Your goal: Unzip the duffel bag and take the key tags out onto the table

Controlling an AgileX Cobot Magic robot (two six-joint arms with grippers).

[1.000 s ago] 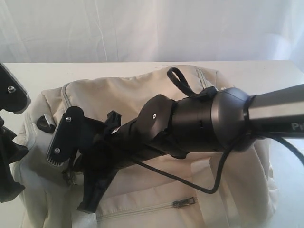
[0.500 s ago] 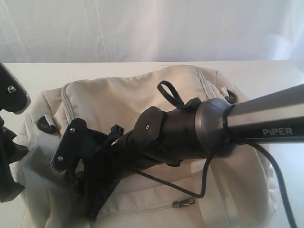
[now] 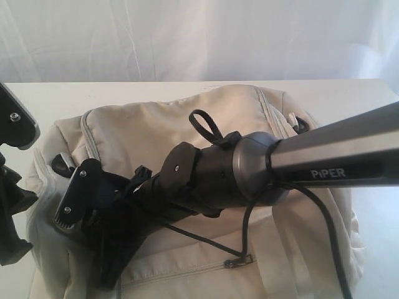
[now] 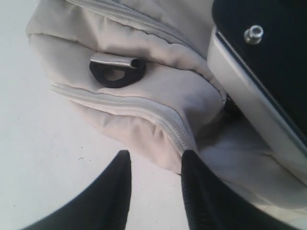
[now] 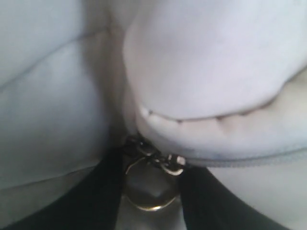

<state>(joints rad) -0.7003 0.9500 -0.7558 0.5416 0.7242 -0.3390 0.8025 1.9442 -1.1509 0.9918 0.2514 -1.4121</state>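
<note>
The cream duffel bag (image 3: 156, 131) lies zipped on the white table (image 3: 62, 93). My right gripper (image 3: 115, 261) reaches across to the bag's left front corner. In the right wrist view, the right gripper (image 5: 152, 163) has its two black fingers against either side of a metal ring (image 5: 151, 203) that hangs from the zipper slider (image 5: 169, 163). My left gripper (image 4: 153, 160) stands open above bare table (image 4: 38, 143) at the end of the bag (image 4: 158, 91), with nothing between its fingers. The key tags are hidden.
A black D-ring (image 4: 115, 76) sits on the bag's left end. A side-pocket zipper pull (image 3: 238, 261) shows on the bag's front face. The right arm's cable (image 3: 324, 224) droops over the bag. A white curtain (image 3: 199, 37) hangs behind the table.
My right arm has slid left and lower along the bag, toward its left front corner. The left arm has not moved.
</note>
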